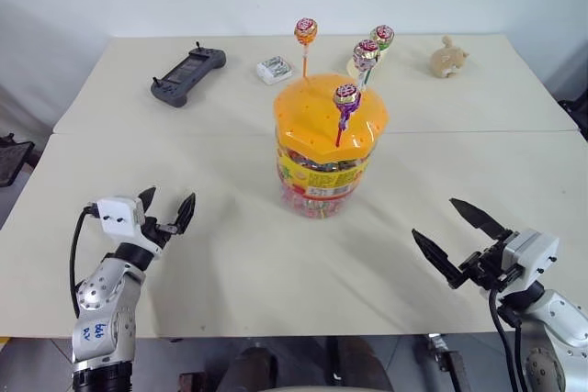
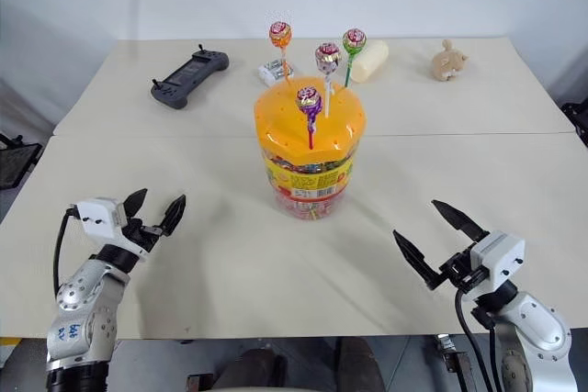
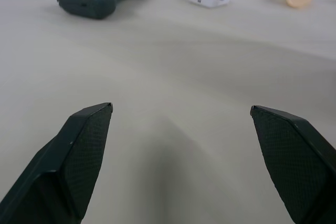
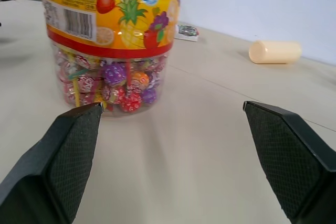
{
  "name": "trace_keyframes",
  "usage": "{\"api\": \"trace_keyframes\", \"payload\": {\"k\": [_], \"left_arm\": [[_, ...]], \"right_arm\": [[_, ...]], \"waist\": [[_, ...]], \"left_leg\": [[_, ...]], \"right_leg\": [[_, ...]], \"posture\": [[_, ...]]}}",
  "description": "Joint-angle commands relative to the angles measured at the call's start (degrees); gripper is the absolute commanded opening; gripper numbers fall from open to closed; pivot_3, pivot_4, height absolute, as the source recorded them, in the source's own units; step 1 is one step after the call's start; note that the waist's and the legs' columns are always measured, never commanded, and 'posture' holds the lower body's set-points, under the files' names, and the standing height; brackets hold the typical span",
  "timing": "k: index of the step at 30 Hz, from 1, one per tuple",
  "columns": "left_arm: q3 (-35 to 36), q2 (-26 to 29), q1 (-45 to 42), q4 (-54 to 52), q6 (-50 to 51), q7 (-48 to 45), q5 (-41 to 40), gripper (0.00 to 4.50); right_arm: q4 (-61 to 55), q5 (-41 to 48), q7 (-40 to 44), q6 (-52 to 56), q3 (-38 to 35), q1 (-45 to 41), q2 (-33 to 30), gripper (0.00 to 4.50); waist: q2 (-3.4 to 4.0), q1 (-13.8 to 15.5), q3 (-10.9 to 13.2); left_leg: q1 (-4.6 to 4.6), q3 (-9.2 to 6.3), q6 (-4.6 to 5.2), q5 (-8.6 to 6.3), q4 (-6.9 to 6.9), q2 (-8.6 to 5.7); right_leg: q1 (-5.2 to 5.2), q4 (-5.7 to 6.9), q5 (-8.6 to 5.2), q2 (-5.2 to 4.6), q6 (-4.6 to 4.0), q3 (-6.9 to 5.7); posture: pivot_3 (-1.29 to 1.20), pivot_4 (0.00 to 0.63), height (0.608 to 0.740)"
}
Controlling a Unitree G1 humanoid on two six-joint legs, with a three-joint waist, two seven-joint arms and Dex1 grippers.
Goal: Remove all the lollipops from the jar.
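1. A pale tabletop [image 1: 230, 254] fills the view from the robot's head. The jar [image 1: 323, 167], a clear plastic tub with an orange hole-dotted lid [image 1: 317, 121] and a yellow and red label band, stands near the middle, between the two arms and farther out than both.
2. Four lollipops stand upright with their sticks pushed into holes in the lid: the orange lollipop [image 1: 305, 31] toward the far left of the lid, the green lollipop [image 1: 382, 38] toward the far right, the pink lollipop [image 1: 366, 52] just in front of the green one, and the purple lollipop [image 1: 346, 95] nearest the robot.
3. The left pincer [image 1: 167, 212] hovers low over the near left of the tabletop, fingers spread wide and holding nothing.
4. The right pincer [image 1: 457, 239] hovers over the near right, also spread wide and empty, aimed toward the jar's lower wall.
5. None of the four has been removed, so the step in hand is likely the first reach.
6. To do it well, a pincer should rise above lid height, close on a thin stick just under the candy head, and pull straight up along the stick so the jar does not tip.
7. The purple one looks the easiest start; reaching past it risks knocking the others.
8. At the far edge lie a dark handheld controller [image 1: 187, 75], a small white box [image 1: 274, 70], a cream cylinder [image 2: 370, 59] and a tan toy figure [image 1: 447, 58].
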Motion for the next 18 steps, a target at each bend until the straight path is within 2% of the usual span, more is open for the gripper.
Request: {"api": "trace_keyframes", "payload": {"k": [1, 2, 7, 10, 12, 15, 18], "left_arm": [[0.7, 2.8, 1.2, -2.0, 0.2, -2.1, -0.3, 4.47], [1.2, 4.0, 1.6, -1.8, -0.2, -4.0, -0.9, 4.47], [9.2, 11.3, 2.5, -0.2, 1.3, -18.8, -14.6, 4.47], [15.2, 19.7, 1.2, 4.7, 10.0, -27.7, -24.0, 4.47], [17.2, 24.1, 0.1, 8.2, 15.7, -32.3, -28.6, 4.47], [18.1, 28.5, -2.5, 11.7, 24.5, -37.8, -35.0, 4.47], [14.5, 28.1, -7.7, 10.8, 24.4, -40.9, -34.9, 4.47]], "right_arm": [[-1.3, 1.4, 2.2, -0.4, -0.1, -0.8, -1.1, 4.5], [-1.1, 2.4, 3.2, 0.5, 0.0, -1.4, -1.5, 4.5], [-1.2, 11.3, 6.0, 7.1, -3.1, -6.1, -4.8, 4.5], [-3.7, 22.9, 5.8, 12.7, -8.4, -11.2, -7.4, 4.5], [-5.6, 27.2, 5.1, 14.5, -11.2, -13.6, -8.3, 4.5], [-9.6, 30.7, 3.7, 15.8, -14.4, -15.2, -9.1, 4.5], [-12.9, 30.9, 2.3, 16.9, -16.3, -14.9, -9.9, 4.5]], "waist": [[0.0, 0.0, 0.0], [0.0, 0.0, 0.0], [0.0, -0.1, 0.0], [0.06, -0.1, 0.0], [0.11, -0.1, 0.1], [0.12, 0.1, 0.1], [0.14, 0.3, 0.1]], "left_leg": [[0.0, 0.0, 0.0, 0.0, 0.0, 0.0], [0.0, 0.0, 0.0, 0.0, 0.0, 0.0], [0.01, -0.03, 0.0, 0.0, 0.0, 0.05], [0.0, -0.05, -0.01, -0.01, 0.0, 0.11], [0.0, -0.07, -0.01, -0.02, -0.01, 0.11], [-0.03, -0.23, 0.01, -0.03, -0.05, 0.12], [-0.02, -0.46, 0.01, -0.03, -0.05, 0.08]], "right_leg": [[0.01, 0.0, 0.0, 0.0, 0.0, 0.0], [0.01, 0.0, 0.0, -0.01, 0.0, 0.0], [0.04, -0.03, 0.0, -0.04, -0.01, -0.03], [0.05, -0.06, -0.02, -0.02, -0.04, -0.05], [0.05, -0.06, -0.03, -0.02, -0.05, -0.06], [0.11, -0.12, -0.03, -0.03, -0.06, -0.06], [0.35, -0.35, -0.03, -0.08, -0.06, -0.08]], "posture": [[0.0, 0.15, 0.74], [0.0, 0.15, 0.74], [0.0, 0.15, 0.74], [0.0, 0.15, 0.74], [0.0, 0.15, 0.74], [0.0, 0.15, 0.74], [0.0, 0.15, 0.74]]}}
